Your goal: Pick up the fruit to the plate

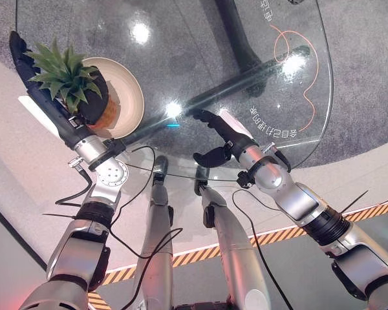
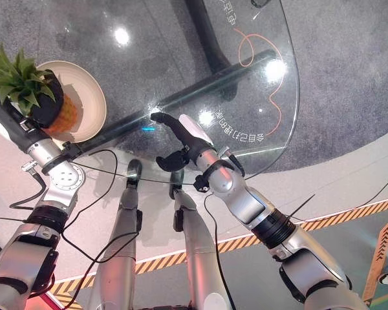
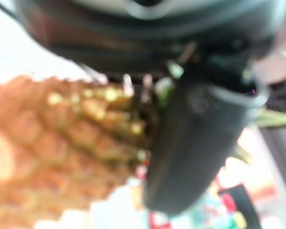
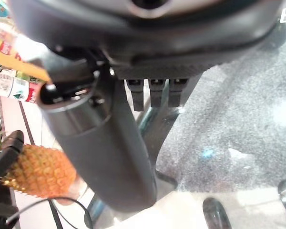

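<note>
A pineapple (image 1: 108,115) with a green crown leans over the left part of a cream plate (image 1: 130,97) at the glass table's left side. My left hand (image 1: 90,103) is open beside it, dark fingers alongside its top just under the leaves. In the left wrist view the thumb (image 3: 190,143) is next to the orange skin of the pineapple (image 3: 47,143). Whether the fruit rests on the plate I cannot tell. My right hand (image 1: 227,137) hovers open over the table's near middle, holding nothing. The right wrist view also catches the pineapple (image 4: 40,171).
The round glass table (image 1: 200,58) has a dark base (image 1: 246,71) showing through it and orange and white markings (image 1: 291,77) at the right. Its near rim (image 1: 181,175) runs just in front of both hands. Grey carpet lies beneath, with striped floor tape (image 1: 271,236) closer in.
</note>
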{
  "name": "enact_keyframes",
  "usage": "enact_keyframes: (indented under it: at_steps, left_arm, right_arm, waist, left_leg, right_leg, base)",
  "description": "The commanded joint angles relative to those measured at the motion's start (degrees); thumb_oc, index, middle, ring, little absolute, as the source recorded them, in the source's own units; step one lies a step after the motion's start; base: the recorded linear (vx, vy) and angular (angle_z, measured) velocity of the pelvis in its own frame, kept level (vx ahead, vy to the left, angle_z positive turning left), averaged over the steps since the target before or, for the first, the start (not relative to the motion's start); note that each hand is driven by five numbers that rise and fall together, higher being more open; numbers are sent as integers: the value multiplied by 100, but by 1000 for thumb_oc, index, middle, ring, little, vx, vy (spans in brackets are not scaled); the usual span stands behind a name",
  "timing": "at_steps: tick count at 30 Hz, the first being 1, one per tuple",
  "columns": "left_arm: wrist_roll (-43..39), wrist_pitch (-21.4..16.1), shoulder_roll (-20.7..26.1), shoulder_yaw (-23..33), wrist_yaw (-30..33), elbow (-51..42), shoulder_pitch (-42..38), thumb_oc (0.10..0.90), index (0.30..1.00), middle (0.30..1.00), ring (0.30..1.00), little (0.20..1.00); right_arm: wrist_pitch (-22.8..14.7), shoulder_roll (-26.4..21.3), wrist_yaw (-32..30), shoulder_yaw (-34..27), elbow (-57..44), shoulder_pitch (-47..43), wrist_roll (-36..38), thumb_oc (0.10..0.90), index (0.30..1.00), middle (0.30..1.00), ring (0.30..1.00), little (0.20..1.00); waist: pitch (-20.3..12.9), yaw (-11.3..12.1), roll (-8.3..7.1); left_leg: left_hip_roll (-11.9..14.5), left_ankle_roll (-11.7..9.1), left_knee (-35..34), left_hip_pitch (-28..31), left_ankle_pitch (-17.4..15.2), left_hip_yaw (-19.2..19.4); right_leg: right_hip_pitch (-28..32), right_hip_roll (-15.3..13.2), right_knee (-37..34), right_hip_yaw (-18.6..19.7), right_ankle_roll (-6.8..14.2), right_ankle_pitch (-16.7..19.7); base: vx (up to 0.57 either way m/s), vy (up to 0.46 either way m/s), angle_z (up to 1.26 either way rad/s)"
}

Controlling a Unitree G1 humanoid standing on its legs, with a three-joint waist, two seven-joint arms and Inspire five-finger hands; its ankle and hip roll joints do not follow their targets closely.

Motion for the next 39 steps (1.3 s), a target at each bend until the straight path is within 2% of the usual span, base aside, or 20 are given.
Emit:
enact_keyframes:
  at_steps: [1, 7, 14, 23, 31, 39]
  left_arm:
    - [-254, -333, 231, 214, -267, -420, 44, 800, 900, 900, 900, 900]
    - [-1199, -313, 95, 277, -1219, -443, 502, 800, 900, 900, 900, 900]
    - [-1910, -275, -171, 329, -1942, -585, 1190, 800, 900, 900, 900, 900]
    - [-2443, -296, -453, 306, -2435, -693, 1803, 800, 900, 900, 900, 900]
    - [-2919, 2, -619, 130, -3625, -694, 2217, 800, 900, 900, 900, 900]
    - [-3399, 226, -704, 24, -4244, -620, 2512, 800, 900, 900, 900, 900]
  right_arm:
    - [-472, 212, -55, -286, -528, 173, -4, 800, 900, 900, 900, 900]
    - [-504, 190, -65, -349, -564, 311, -34, 800, 900, 900, 900, 900]
    - [-487, 58, 6, -530, -769, 545, -88, 800, 900, 900, 900, 900]
    - [-502, -103, 96, -662, -917, 787, -123, 800, 900, 900, 900, 900]
    - [-523, -195, 203, -811, -1039, 1007, -172, 800, 900, 900, 900, 900]
    - [-582, -345, 348, -1015, -1111, 1175, -193, 800, 900, 900, 900, 900]
  waist:
    - [-46, 251, -250]
    - [-46, 310, -182]
    - [-46, 357, -70]
    - [-46, 378, 65]
    - [-46, 396, 186]
    - [-46, 366, 338]
  left_leg:
    - [-390, 168, -315, 485, -288, -178]
    - [-374, 187, -475, 723, -251, -197]
    - [-375, 208, -588, 884, -187, -204]
    - [-382, 238, -597, 967, -170, -191]
    - [-409, 291, -620, 1149, -201, -152]
    - [-430, 330, -568, 1182, -206, -71]
  right_leg:
    - [352, 125, -162, -217, 280, 121]
    - [566, 91, -250, -204, 290, 106]
    - [716, 45, -339, -182, 276, 115]
    - [777, 9, -316, -133, 250, 74]
    - [936, -17, -323, -82, 234, 34]
    - [935, -64, -296, -34, 222, 49]
  base:
    - [12, -55, 0]
    - [4, -42, -2]
    - [-3, -5, -2]
    - [8, 6, -4]
    - [10, 11, 0]
    - [15, 29, 0]
